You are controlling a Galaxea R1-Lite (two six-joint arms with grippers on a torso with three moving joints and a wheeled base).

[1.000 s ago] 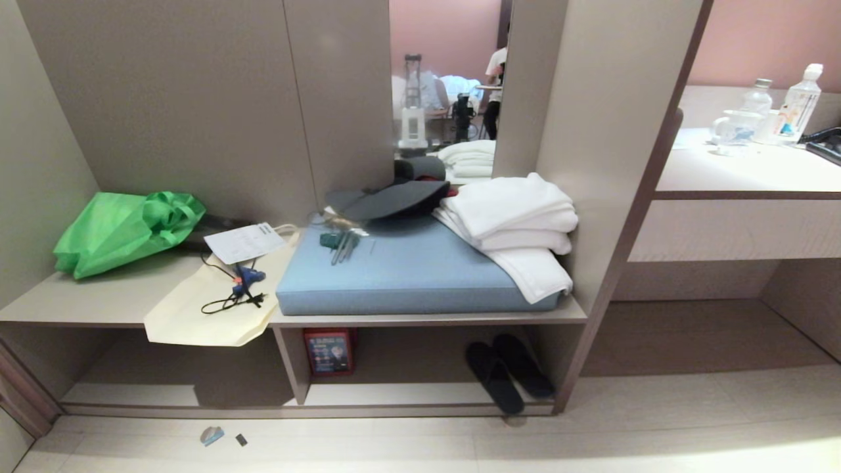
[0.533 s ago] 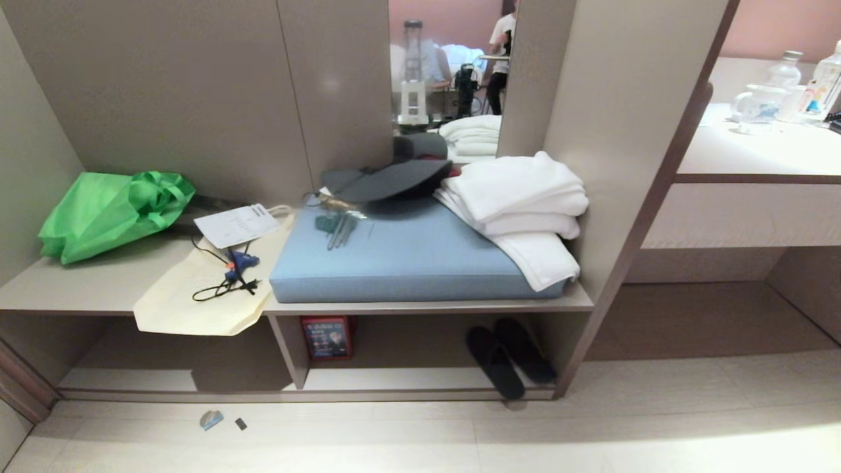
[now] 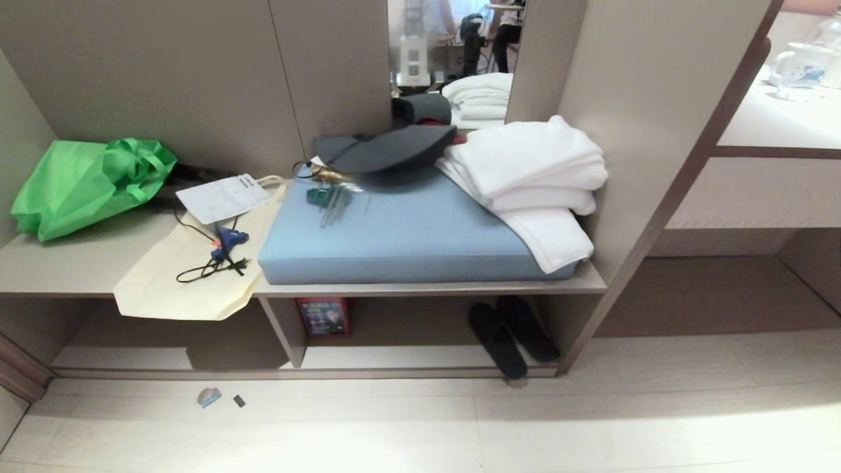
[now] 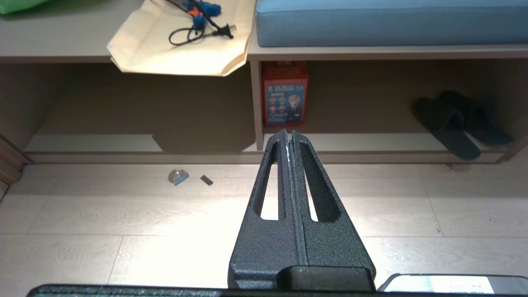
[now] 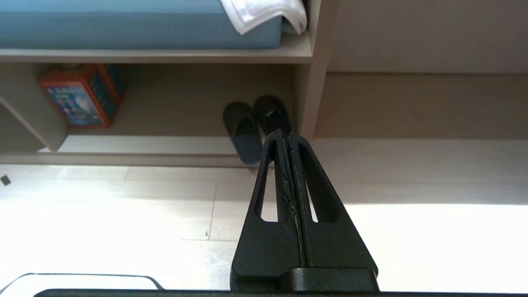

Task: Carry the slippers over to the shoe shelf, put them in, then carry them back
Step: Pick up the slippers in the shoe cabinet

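The left gripper hangs over the floor with its fingers pressed together, empty, the slippers well off to its right. The right gripper, likewise closed on nothing, points at them. The flat, dark pair lies side by side at the shoe shelf's right end, heels overhanging the front lip.

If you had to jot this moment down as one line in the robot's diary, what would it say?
slippers: side by side in shoe shelf, heels over its front lip | left gripper: shut, empty | right gripper: shut, empty
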